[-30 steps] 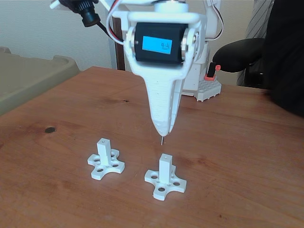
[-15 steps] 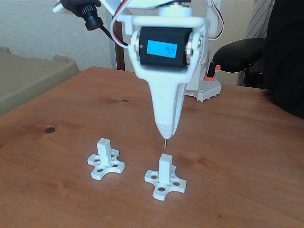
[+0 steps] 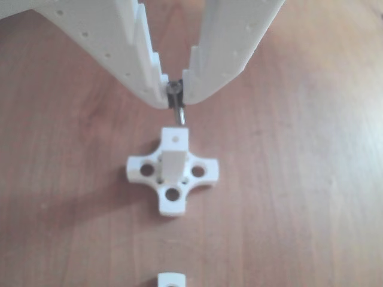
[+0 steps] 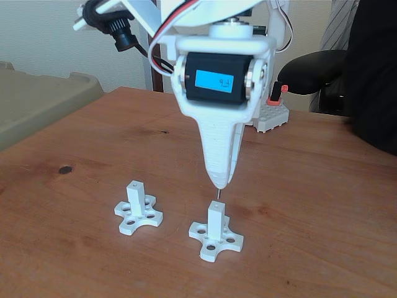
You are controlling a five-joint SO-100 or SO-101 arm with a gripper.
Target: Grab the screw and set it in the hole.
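The tool [image 3: 175,91] pinches the screw [image 3: 178,112] (other view shows its head) just above the hole [image 4: 214,205].

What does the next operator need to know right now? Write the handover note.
Gripper: shut on the screw, pinched by its head, shank hanging downward.
Screw: tip just above the right-hand white post in the fixed view, not yet in. In the other view it sits a little beyond the hole in the post's end face.
Second white post: stands to the left in the fixed view, untouched.
Done: screw grabbed and carried over the post.
Left: line the tip up with the hole, lower it in, open the gripper, retreat.
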